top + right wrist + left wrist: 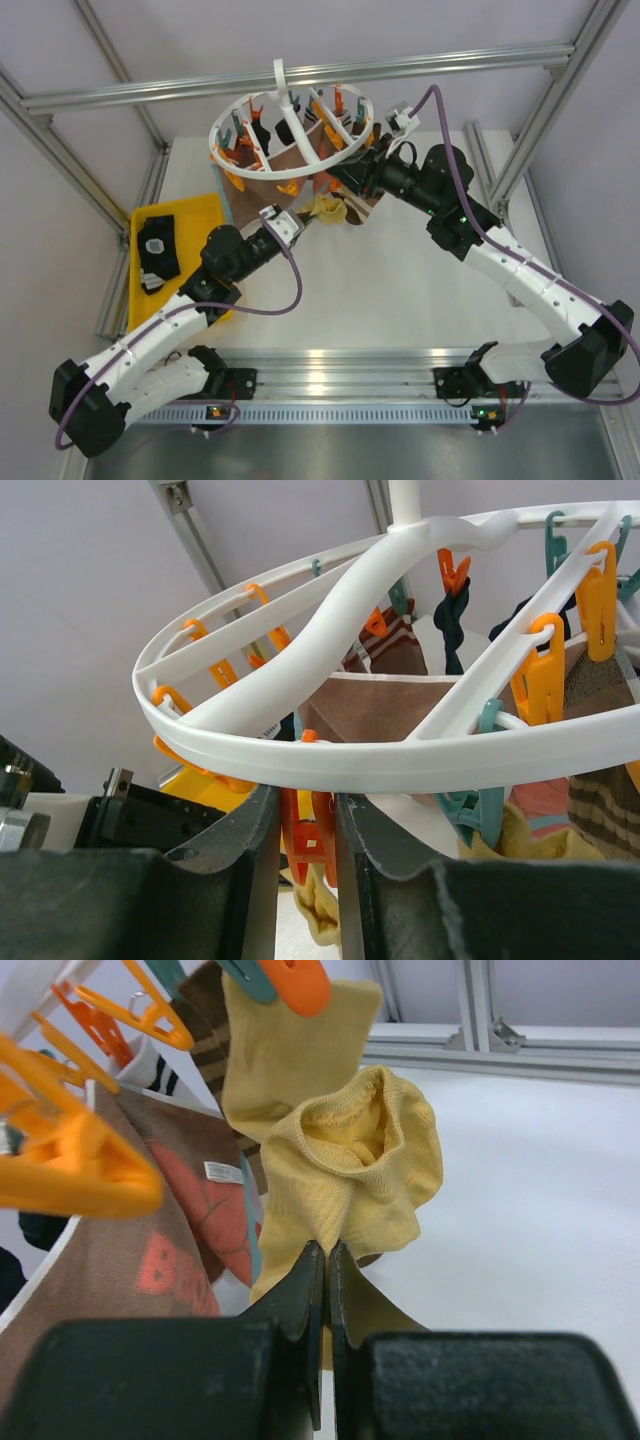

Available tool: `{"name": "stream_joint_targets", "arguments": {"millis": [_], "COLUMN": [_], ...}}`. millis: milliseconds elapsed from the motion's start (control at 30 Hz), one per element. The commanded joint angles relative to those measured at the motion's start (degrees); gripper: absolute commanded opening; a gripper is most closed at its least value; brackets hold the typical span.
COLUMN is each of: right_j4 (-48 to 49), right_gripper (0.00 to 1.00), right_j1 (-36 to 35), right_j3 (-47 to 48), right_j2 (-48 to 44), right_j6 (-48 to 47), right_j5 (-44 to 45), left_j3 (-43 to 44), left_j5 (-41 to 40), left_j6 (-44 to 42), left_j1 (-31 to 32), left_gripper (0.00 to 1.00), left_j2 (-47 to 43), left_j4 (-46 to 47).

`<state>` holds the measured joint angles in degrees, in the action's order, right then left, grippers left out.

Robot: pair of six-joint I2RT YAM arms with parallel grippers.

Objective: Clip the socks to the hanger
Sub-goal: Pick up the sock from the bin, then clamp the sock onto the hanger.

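Gaping yellow ribbed sock [345, 1155] in left claw [327, 1255], orange clip [310, 845] in right claw [305, 802]

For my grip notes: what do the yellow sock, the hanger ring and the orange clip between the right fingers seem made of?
The yellow sock: soft knitted fabric, matte, fine stitches visible. The hanger ring: smooth white plastic, glossy, moulded. The orange clip: probably hard plastic, shiny.

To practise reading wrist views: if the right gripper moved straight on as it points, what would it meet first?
Most likely the rim of the round white plastic hanger, crossing just past the small orange plastic clip held in the right gripper; depth is unclear.
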<state>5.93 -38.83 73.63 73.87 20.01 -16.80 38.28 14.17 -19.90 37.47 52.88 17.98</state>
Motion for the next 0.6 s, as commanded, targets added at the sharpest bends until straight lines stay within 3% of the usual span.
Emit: {"name": "stream_joint_targets", "arguments": {"millis": [0,567], "right_j4": [1.45,2.24], "right_gripper": [0.0,0.0], "right_j1": [0.6,1.04], "right_j3": [-1.11,-1.2], "right_j2": [-0.21,0.49], "right_j6": [1.08,2.05], "right_j5": [1.06,-0.61], "left_j3": [2.59,2.5], "left_j5": [-3.54,-1.61], "left_j6": [3.28,5.84], "left_j1": [0.14,0.14], "left_gripper": [0.0,0.0], "left_j2": [0.29,0.47], "left_j4": [7.33,11.55]}}
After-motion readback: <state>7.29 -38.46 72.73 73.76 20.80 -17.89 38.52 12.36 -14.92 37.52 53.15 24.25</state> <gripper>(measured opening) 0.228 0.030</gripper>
